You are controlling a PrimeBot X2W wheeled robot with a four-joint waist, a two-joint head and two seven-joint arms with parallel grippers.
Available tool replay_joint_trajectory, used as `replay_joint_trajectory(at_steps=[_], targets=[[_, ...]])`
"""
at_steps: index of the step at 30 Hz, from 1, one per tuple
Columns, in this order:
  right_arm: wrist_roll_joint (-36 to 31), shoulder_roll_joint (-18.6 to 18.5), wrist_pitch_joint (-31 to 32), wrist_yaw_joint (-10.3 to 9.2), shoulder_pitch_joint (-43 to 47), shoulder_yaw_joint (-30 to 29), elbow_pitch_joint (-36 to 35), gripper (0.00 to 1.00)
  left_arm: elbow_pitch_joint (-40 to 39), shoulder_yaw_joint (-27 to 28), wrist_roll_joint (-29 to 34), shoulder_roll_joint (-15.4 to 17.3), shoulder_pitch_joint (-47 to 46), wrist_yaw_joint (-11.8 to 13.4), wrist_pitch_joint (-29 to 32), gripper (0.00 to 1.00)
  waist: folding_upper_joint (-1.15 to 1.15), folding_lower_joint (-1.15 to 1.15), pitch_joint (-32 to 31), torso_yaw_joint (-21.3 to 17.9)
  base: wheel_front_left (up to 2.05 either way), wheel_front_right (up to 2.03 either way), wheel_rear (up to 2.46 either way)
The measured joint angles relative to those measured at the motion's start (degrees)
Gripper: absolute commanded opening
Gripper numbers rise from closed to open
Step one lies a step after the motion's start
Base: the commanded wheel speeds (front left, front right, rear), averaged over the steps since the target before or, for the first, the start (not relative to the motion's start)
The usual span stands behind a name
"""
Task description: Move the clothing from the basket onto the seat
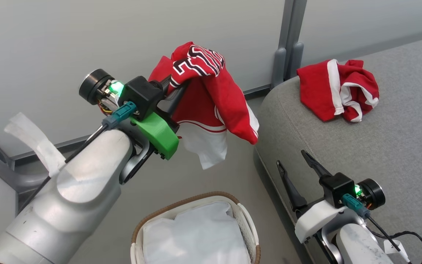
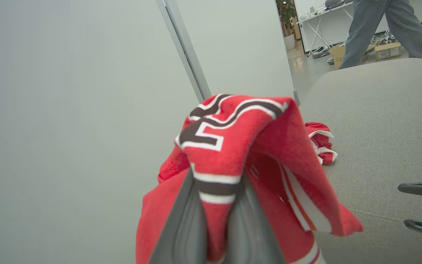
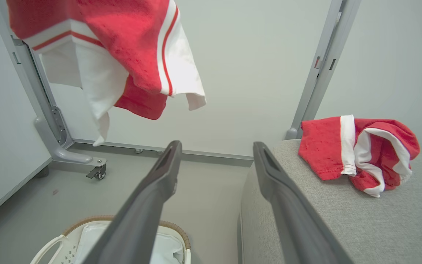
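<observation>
My left gripper is shut on the red jersey with white-and-navy lettering, holding it in the air above the floor between the basket and the seat. In the left wrist view the jersey drapes over the left gripper. The striped red garment lies crumpled on the seat's far corner. My right gripper is open and empty over the seat's near edge. The basket holds a white liner.
Grey partition panels with metal posts and a castor foot stand behind. A person's legs are walking beyond the seat, near boxes on the floor. The striped garment lies on the seat.
</observation>
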Motion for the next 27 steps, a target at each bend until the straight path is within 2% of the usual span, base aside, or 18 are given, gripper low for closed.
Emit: replay_joint_trajectory(at_steps=[9, 15, 27], targets=[[-0.7, 0.0, 0.0, 0.0, -3.0, 3.7, 1.3, 1.0, -1.8, -3.4, -1.8, 0.0, -1.4, -0.1, 1.0, 0.0, 0.0, 0.0, -2.9, 3.3, 0.0, 0.0, 0.0], [-0.5, 0.0, 0.0, 0.0, -5.3, 4.6, -1.3, 1.0, -2.5, -4.8, -2.3, 0.0, -1.4, -0.1, 1.0, 0.0, 0.0, 0.0, -3.5, 4.9, 0.0, 0.0, 0.0], [-0.8, 0.0, 0.0, 0.0, -10.6, 9.3, 0.0, 1.0, -2.6, -5.7, -3.2, -0.5, -1.0, -0.1, 0.6, 0.0, 0.0, 0.0, -3.7, 5.9, 0.0, 0.0, 0.0]])
